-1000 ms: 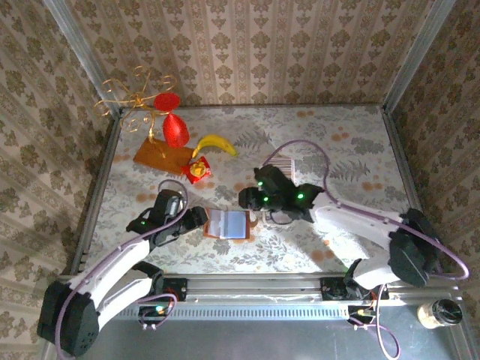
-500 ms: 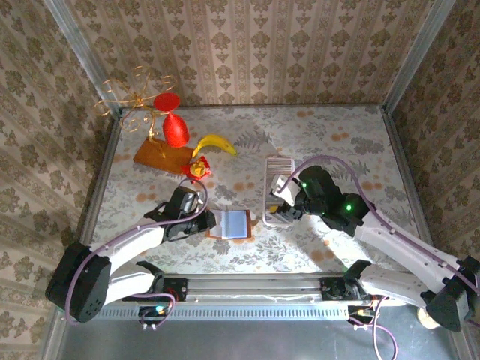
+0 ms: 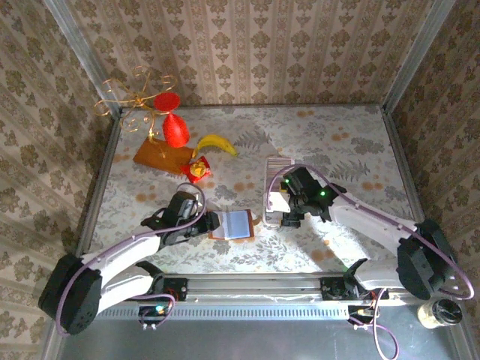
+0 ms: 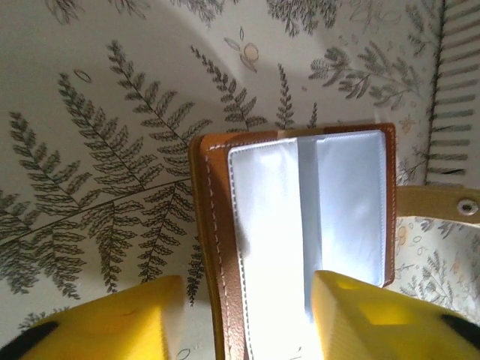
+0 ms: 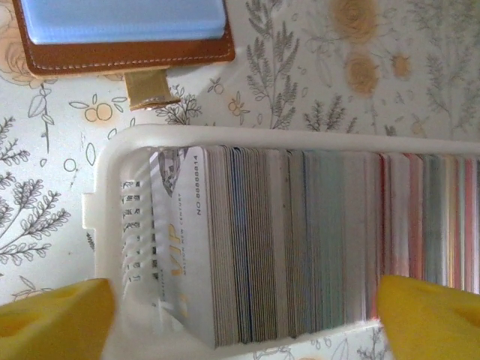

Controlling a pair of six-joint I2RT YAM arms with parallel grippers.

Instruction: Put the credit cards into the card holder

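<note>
The left gripper (image 4: 247, 319), fingers spread, is hanging over one end of the open brown card holder (image 4: 285, 217), whose snap tab (image 5: 150, 88) is reaching toward the white tray (image 5: 112, 187) just beside it, where the credit cards (image 5: 300, 240) are standing packed on edge (front one reading "VIP") under the right gripper (image 5: 241, 315), its fingers parted wide.

Card holder (image 4: 300, 217) lay open on the fern-print tabletop (image 4: 97, 150), centre to lower right of frame, brown leather border around a pale blue-grey inside. Its snap tab (image 4: 439, 202) stuck out at the right edge, flat on the tabletop. Two yellow fingers (image 4: 112, 322) sat spread apart at the bottom, one lower left just beside the holder's left edge, one lower right overlapping the pale inside. Striped surface (image 4: 457, 90) at upper right, unclear what.
</note>
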